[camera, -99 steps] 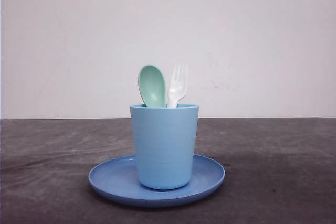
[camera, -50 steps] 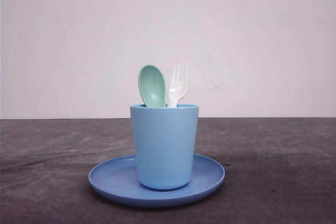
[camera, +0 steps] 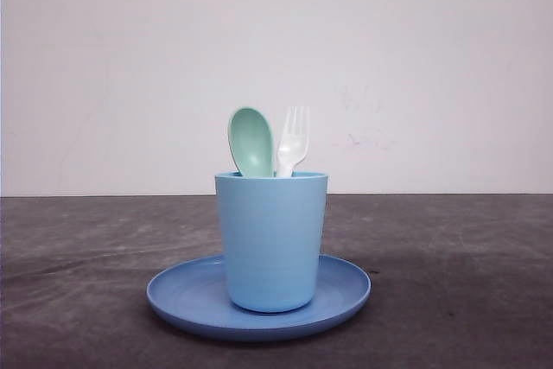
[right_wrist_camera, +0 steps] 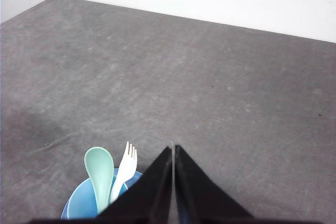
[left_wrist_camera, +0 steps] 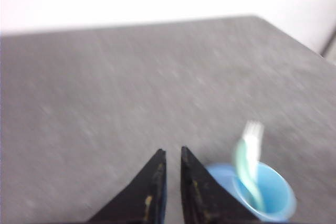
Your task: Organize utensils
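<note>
The spoon [camera: 250,141] and fork [camera: 293,139] stand upright in the cup [camera: 271,239], spoon at 9 o'clock of the fork. The cup sits on the plate [camera: 341,300]. The left gripper [left_wrist_camera: 172,153] is slightly parted and holds nothing; the right gripper [right_wrist_camera: 172,147] is pressed together, empty.

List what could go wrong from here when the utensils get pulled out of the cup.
1. The spoon and fork stand touching in the cup; gripping one may drag out the other.
2. The cup stands loose on the plate, so a sideways pull could tip it.
3. The right tool looks shut and the left tool barely parted; either must open before descending.
</note>
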Robot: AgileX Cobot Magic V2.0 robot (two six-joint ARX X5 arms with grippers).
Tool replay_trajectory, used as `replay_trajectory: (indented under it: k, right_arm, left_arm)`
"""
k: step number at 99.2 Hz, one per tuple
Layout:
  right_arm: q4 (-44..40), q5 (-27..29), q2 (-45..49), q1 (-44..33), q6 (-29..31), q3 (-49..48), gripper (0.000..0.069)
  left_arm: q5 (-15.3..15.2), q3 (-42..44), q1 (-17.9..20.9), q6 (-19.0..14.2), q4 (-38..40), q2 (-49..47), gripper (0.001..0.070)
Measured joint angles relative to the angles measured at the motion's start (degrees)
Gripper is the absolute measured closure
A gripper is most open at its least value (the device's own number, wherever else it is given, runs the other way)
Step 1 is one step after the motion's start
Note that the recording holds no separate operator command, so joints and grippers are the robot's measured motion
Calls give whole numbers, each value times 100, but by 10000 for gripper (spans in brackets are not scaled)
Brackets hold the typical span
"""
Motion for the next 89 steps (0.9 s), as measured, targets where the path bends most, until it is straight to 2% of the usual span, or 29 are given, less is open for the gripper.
replay_trajectory:
  k: [16,34,57,76,89]
  right_arm:
    - [0,0,0,0,0,0,684]
    - [0,0,0,0,0,0,684]
    - [0,0,0,0,0,0,684]
    - [0,0,0,0,0,0,684]
    - [0,0,-2,0,0,0,684]
  left_arm:
    - [-4,-887,767,367,767,-337,685]
    - [-11,-2236,1589,433,1593,-1099,685]
    - [-11,-3515,2090,516,1613,-2116,685]
    - [-11,-3978,2352,516,1611,-2861,685]
    - [-11,-4094,2516,520,1639,-2859,685]
